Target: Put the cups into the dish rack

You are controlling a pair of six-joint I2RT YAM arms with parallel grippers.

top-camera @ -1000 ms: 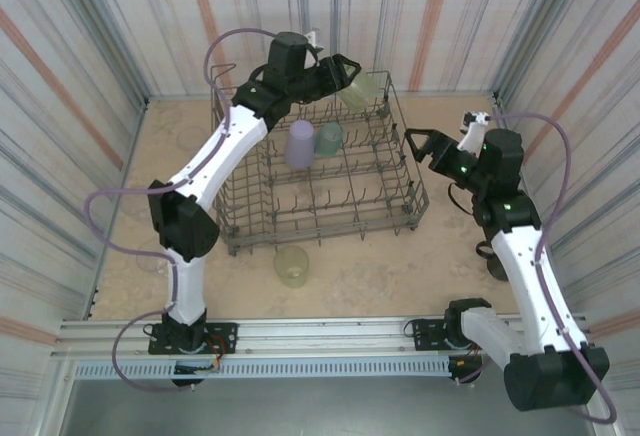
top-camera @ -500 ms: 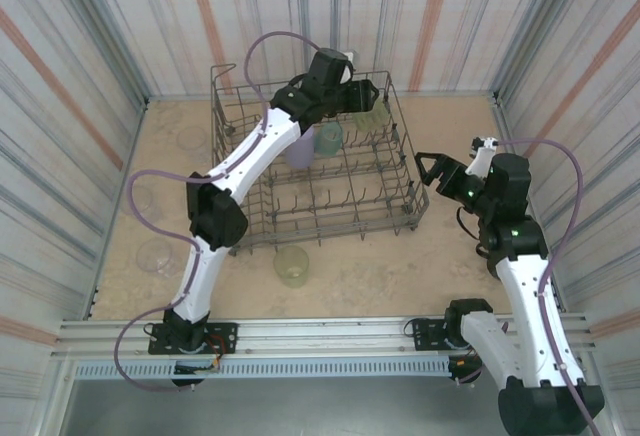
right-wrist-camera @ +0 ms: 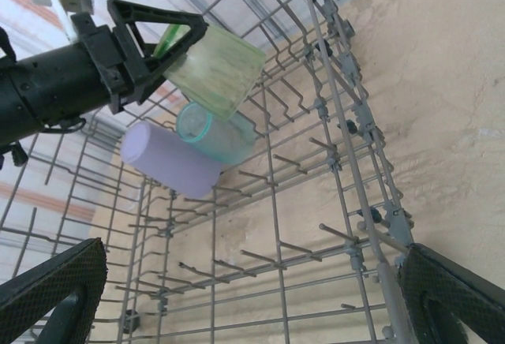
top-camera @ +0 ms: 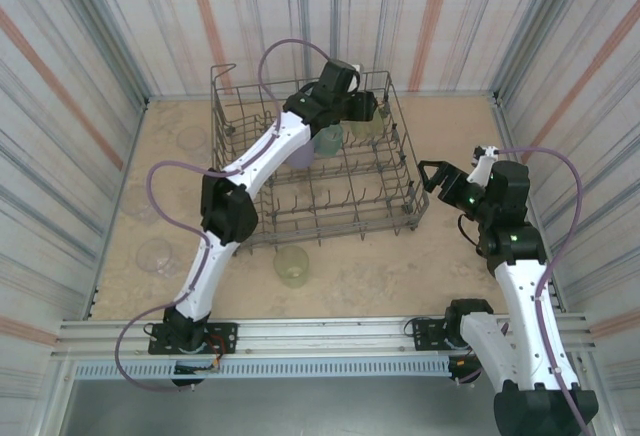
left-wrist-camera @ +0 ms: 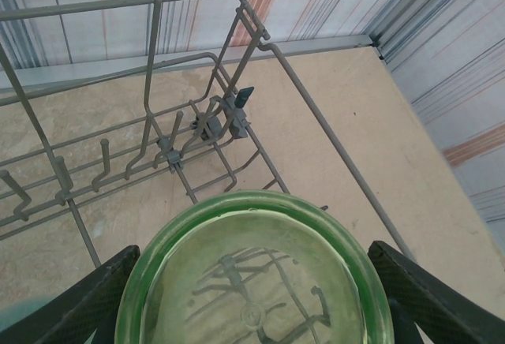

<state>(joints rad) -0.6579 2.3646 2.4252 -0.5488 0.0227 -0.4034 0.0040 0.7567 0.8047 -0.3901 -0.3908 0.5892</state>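
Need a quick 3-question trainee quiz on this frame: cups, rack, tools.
1. True or false: the left tool holds a yellow-green cup above the dish rack.
2. Which cups are already in the rack? A) lavender cup and teal cup; B) two clear cups; C) one dark cup.
3. Fill in: the right tool is ___ (open or shut).
Key: 1 true; 2 A; 3 open.

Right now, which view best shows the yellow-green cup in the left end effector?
Right wrist: the yellow-green cup shows nearly whole, side-on, pinched in the left end effector. Left wrist looks at its base; top external catches part of it.
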